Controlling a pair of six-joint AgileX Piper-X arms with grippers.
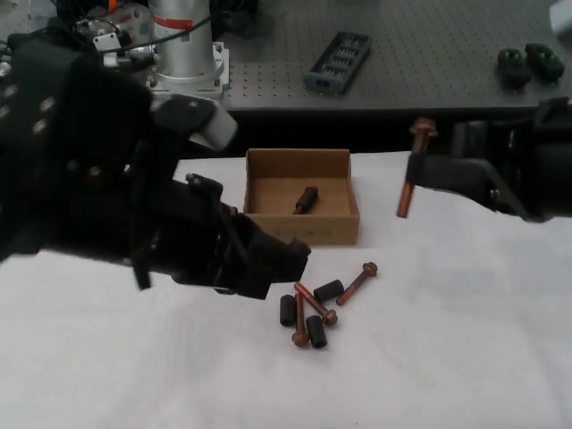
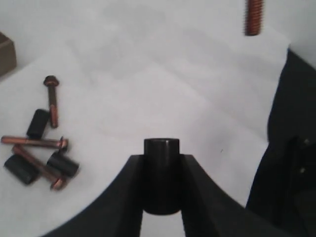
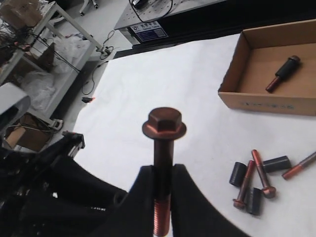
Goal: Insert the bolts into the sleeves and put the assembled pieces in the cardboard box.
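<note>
My left gripper (image 2: pixel 161 165) is shut on a black sleeve (image 2: pixel 161 197), held above the white cloth; in the high view this gripper (image 1: pixel 288 256) hangs just left of the loose parts. My right gripper (image 3: pixel 163 174) is shut on a copper bolt (image 3: pixel 164 143), head up; the high view shows that bolt (image 1: pixel 407 183) upright in the right gripper (image 1: pixel 416 174), to the right of the cardboard box (image 1: pixel 304 231). One assembled piece (image 1: pixel 306 198) lies inside the box. Three loose bolts (image 1: pixel 357 283) and three loose sleeves (image 1: pixel 328 290) lie in front of the box.
White cloth (image 1: pixel 447 357) covers the bench, with free room right of and in front of the loose parts. Behind the box runs a dark perforated table (image 1: pixel 429 54) with a blue rack (image 1: pixel 337 61) and a metal post (image 1: pixel 183 45).
</note>
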